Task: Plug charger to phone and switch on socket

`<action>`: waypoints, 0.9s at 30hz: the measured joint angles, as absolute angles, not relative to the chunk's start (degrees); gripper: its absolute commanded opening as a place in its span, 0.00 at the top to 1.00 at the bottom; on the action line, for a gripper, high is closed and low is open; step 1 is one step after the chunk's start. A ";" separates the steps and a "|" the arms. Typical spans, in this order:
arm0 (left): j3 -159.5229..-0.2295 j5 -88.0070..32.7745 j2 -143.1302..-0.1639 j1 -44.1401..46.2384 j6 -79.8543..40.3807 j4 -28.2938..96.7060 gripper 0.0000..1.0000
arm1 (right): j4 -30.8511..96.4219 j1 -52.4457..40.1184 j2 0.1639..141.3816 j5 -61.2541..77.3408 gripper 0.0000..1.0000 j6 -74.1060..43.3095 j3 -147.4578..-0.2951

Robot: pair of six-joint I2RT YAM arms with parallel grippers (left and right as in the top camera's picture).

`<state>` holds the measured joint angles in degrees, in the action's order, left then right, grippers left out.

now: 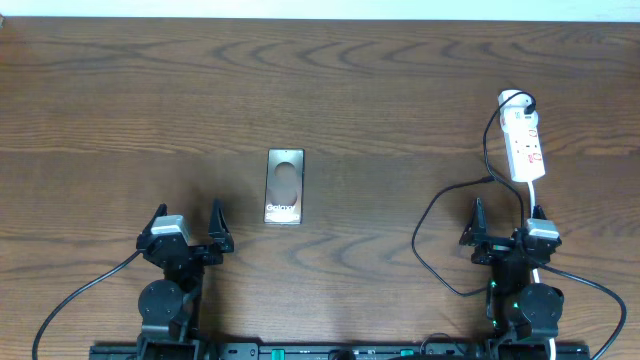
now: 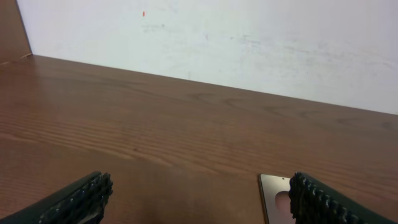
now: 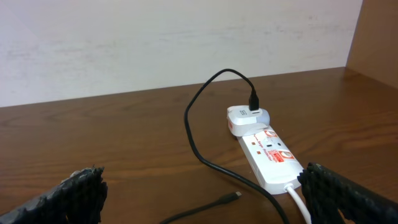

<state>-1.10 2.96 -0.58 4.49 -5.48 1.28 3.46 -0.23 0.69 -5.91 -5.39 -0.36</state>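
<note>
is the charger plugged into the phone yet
Not plugged in: the charger plug tip lies bare on the table near the socket, apart from the phone.

I note a dark wood-grain table (image 1: 320, 90), with a white wall (image 2: 249, 43) at 12 o'clock and a tiny red speck (image 2: 143, 13) on it.

phone (image 1: 285, 186) flat, centre | socket (image 1: 524, 146) far right | charger (image 3: 188, 127) tip loose

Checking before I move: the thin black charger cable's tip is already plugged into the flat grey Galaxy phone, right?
No. The black charger cable's tip lies loose on the wooden table by the white power strip, not in the phone; the right wrist view shows it.
</note>
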 measured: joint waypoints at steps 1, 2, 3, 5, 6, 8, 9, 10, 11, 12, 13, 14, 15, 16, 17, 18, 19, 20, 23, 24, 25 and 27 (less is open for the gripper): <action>-1.10 2.96 -0.58 4.49 -5.50 1.28 0.07 | 3.46 -0.23 0.69 -5.91 0.01 -5.39 -0.36; -1.10 2.96 -0.58 4.49 -5.50 1.28 0.07 | 3.46 -0.23 0.69 -5.91 0.01 -5.39 -0.36; -1.10 2.96 -0.58 4.49 -5.48 1.26 0.07 | 3.46 -0.23 0.69 -5.91 0.01 -5.39 -0.36; -1.10 2.96 -0.58 4.49 -5.50 1.26 0.07 | 3.49 -0.23 0.69 -5.91 0.01 -5.39 -0.36; -1.10 2.96 -0.58 4.49 -5.48 1.26 0.07 | 3.49 -0.23 0.69 -5.91 0.01 -5.39 -0.36; -1.10 2.96 -0.58 4.49 -5.48 1.26 0.07 | 3.46 -0.23 0.69 -5.91 0.01 -5.39 -0.36; -1.10 2.96 -0.58 4.49 -5.48 1.26 0.07 | 3.46 -0.23 0.69 -5.91 0.01 -5.39 -0.36; -1.10 2.96 -0.58 4.49 -5.48 1.26 0.07 | 3.46 -0.23 0.69 -5.91 0.01 -5.39 -0.36; -1.10 2.98 -0.58 4.49 -5.50 1.26 0.07 | 3.49 -0.23 0.69 -5.91 0.01 -5.39 -0.36; -1.10 2.96 -0.58 4.49 -5.48 1.26 0.07 | 3.46 -0.23 0.67 -5.91 0.01 -5.39 -0.36; -1.10 2.96 -0.58 4.49 -5.48 1.26 0.07 | 3.46 -0.23 0.69 -5.91 0.01 -5.39 -0.36; -1.10 2.96 -0.58 4.49 -5.50 1.26 0.07 | 3.46 -0.23 0.69 -5.91 0.01 -5.39 -0.36; -1.10 2.96 -0.58 4.49 -5.50 1.26 0.07 | 3.46 -0.23 0.67 -5.91 0.01 -5.39 -0.36; -1.10 2.96 -0.58 4.49 -5.50 1.26 0.07 | 3.46 -0.23 0.67 -5.91 0.01 -5.39 -0.36; -1.10 2.96 -0.58 4.49 -5.50 1.26 0.07 | 3.46 -0.23 0.69 -5.91 0.01 -5.39 -0.36; -1.10 2.96 -0.58 4.49 -5.50 1.26 0.07 | 3.49 -0.23 0.69 -5.91 0.01 -5.39 -0.36; -1.10 2.96 -0.58 4.49 -5.50 1.26 0.07 | 3.46 -0.23 0.67 -5.91 0.01 -5.39 -0.36; -1.10 2.96 -0.58 4.49 -5.50 1.26 0.07 | 3.46 -0.23 0.69 -5.91 0.01 -5.39 -0.36; -1.13 2.96 -0.58 4.49 -5.52 1.28 0.07 | 3.49 -0.23 0.67 -5.91 0.01 -5.39 -0.36; -1.21 2.94 -0.58 4.49 -5.52 1.37 0.07 | 3.49 -0.23 0.67 -5.91 0.01 -5.39 -0.36; -1.34 2.90 -0.58 4.49 -5.54 1.52 0.07 | 3.46 -0.23 0.69 -5.91 0.01 -5.39 -0.36; -1.69 2.59 -0.60 4.49 -5.52 2.09 0.07 | 3.46 -0.23 0.67 -5.91 0.01 -5.39 -0.36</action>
<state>-1.69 2.59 -0.60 4.49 -5.52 2.09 3.46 -0.23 0.67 -5.91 -5.39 -0.36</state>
